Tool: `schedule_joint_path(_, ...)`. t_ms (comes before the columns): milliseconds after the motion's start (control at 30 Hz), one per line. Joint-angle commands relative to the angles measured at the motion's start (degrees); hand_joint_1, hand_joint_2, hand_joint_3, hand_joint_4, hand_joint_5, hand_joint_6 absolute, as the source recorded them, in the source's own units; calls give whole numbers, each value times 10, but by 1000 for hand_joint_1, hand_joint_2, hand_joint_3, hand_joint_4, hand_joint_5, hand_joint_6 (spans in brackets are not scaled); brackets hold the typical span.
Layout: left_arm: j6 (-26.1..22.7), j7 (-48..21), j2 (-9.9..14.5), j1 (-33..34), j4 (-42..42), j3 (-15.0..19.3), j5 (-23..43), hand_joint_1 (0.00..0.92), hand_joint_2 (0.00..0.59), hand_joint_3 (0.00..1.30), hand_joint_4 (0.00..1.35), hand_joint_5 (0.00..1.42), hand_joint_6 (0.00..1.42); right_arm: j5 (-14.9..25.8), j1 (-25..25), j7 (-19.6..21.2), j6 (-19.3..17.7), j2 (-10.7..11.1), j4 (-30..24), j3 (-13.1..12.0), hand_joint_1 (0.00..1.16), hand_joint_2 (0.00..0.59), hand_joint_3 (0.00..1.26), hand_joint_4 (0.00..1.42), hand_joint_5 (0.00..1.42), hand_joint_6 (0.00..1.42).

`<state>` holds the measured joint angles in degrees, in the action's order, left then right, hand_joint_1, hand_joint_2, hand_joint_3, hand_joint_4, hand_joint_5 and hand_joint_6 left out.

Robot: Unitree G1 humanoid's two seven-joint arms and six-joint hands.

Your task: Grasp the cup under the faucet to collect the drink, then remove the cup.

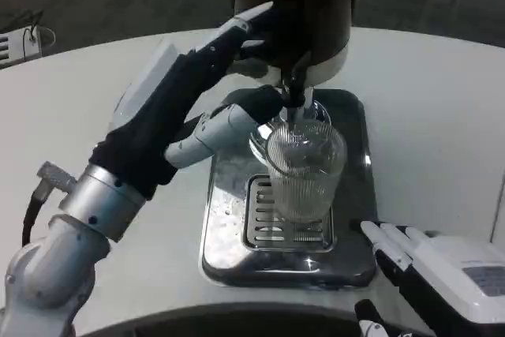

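Note:
A clear ribbed cup (pixel 304 170) stands upright on the grate of the steel drip tray (pixel 349 258), right below the black faucet (pixel 295 84) of the dark drink dispenser (pixel 293 13). My left hand (pixel 185 108) is raised beside the dispenser, fingers spread, with its fingertips (pixel 260 21) against the dispenser body near the faucet lever. It holds nothing. My right hand (pixel 430 270) lies low at the tray's front right corner, fingers extended toward the tray, apart from the cup.
The round white table (pixel 102 116) spreads around the tray. A small white object (pixel 20 43) lies at the far left edge. Dark floor lies beyond the table.

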<state>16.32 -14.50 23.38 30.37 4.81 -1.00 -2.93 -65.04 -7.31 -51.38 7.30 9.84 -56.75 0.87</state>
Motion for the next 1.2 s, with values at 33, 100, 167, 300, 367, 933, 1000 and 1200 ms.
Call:
schedule_joint_path(33,-13,-28,0,17,-17,-11,0,0,55,145,89,208,290,-5,-6,3,1,-2,-12,1,336,586,0,0,0,0)
schedule_joint_path(100,-13,-34,-2,20,-22,-13,-1,0,57,135,78,196,282,-6,-7,2,1,-3,-13,1,337,586,0,0,0,0)
schedule_joint_path(167,-14,-40,-3,23,-25,-15,-2,0,52,125,67,185,267,-6,-8,2,1,-4,-14,1,338,586,0,0,0,0)
schedule_joint_path(300,-19,-49,-3,27,-28,-23,-8,0,54,104,35,162,230,-6,-10,2,1,-4,-15,-1,339,586,0,0,0,0)
schedule_joint_path(367,-22,-55,-2,30,-32,-29,-11,0,54,85,22,151,222,-5,-11,3,1,-4,-16,-1,339,586,0,0,0,0)
schedule_joint_path(933,-41,-106,23,59,-46,-71,-64,0,57,62,0,126,187,9,-16,2,4,-1,-21,-9,338,586,0,0,0,0)
schedule_joint_path(1000,-40,-108,25,61,-47,-75,-70,0,56,62,0,126,185,14,-17,3,6,-2,-22,-13,337,586,0,0,0,0)
schedule_joint_path(1200,-30,-119,39,69,-53,-98,-101,0,51,52,0,115,144,84,-15,22,45,-13,-15,-49,341,545,0,0,0,0)
